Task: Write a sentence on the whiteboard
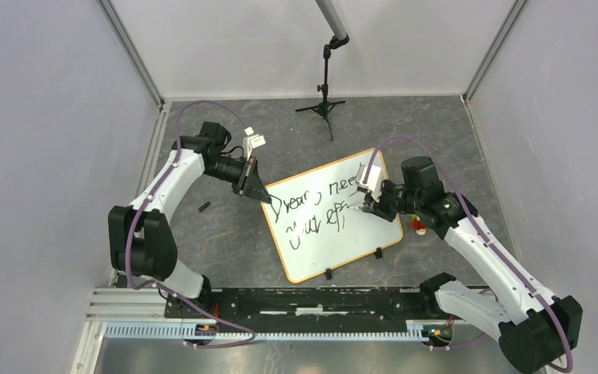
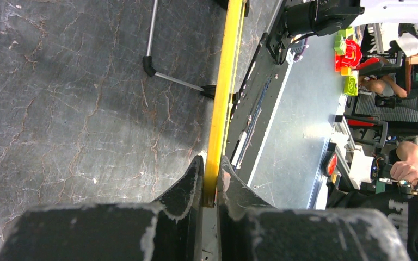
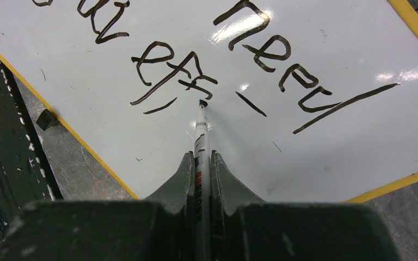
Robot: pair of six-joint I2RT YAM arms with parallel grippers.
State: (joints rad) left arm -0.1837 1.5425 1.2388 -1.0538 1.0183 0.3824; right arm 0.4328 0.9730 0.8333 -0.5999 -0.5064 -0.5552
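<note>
The whiteboard [image 1: 311, 241] is held up tilted above the dark table, white with a thin orange rim. Black handwriting, the sentence [image 1: 315, 209], runs across it in two lines. In the right wrist view the lettering [image 3: 168, 68] reads "need" above "eff". My right gripper [image 3: 201, 157] is shut on a white marker [image 3: 201, 128], whose black tip touches the board just after the last "f". My left gripper [image 2: 211, 166] is shut on the board's yellow rim [image 2: 223, 81] at its upper left corner, seen edge-on. From above, the left gripper [image 1: 263, 195] sits at that corner.
A small black tripod stand [image 1: 325, 105] is at the back of the table. A small black cap [image 1: 203, 206] lies left of the board. A red-and-orange toy [image 1: 418, 226] sits under my right arm. Two black clips [image 1: 378, 252] hold the board's near edge.
</note>
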